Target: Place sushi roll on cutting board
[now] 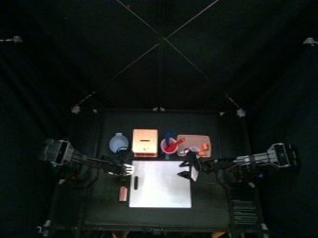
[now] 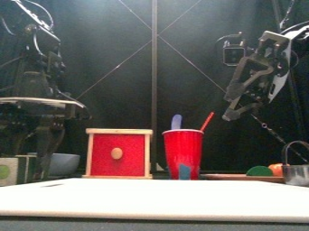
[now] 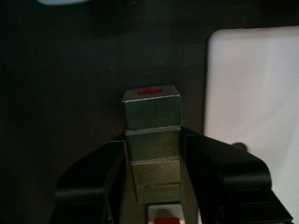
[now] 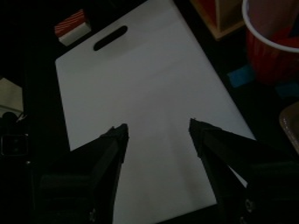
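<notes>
The left tool, closed on the sushi roll, could release it short of the cutting board at right; the right tool hangs open and empty.

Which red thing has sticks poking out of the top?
The round red plastic cup, holding a blue stick and a red stick. The square red box beside it has none.
</notes>
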Robot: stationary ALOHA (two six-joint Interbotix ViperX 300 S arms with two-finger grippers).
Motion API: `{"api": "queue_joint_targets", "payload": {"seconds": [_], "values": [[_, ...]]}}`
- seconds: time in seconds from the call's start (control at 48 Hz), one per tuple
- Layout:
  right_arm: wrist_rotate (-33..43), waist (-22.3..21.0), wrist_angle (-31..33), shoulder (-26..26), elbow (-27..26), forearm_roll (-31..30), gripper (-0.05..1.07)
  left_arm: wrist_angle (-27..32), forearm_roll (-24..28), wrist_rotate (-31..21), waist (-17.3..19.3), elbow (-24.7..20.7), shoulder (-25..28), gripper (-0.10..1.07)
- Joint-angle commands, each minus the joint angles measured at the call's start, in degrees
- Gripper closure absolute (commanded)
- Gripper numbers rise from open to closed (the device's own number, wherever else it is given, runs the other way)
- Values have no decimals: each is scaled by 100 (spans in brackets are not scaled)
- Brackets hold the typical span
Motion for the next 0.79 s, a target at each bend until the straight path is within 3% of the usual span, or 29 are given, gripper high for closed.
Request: {"api": "queue_joint_targets", "payload": {"seconds": [0.0,0.271,0.479,0.771], "values": [[-9,9,-26,-88,-35,9,12,97,9,9,9,-545,53,23],[-18,9,9,-167,35,-9,12,149,-18,114,18,-1811,1055,23],[-18,0,79,-334,79,-9,12,149,-9,501,53,-2751,1714,23],[-9,9,88,-492,220,9,12,132,-220,1090,185,-3524,2391,22]]}}
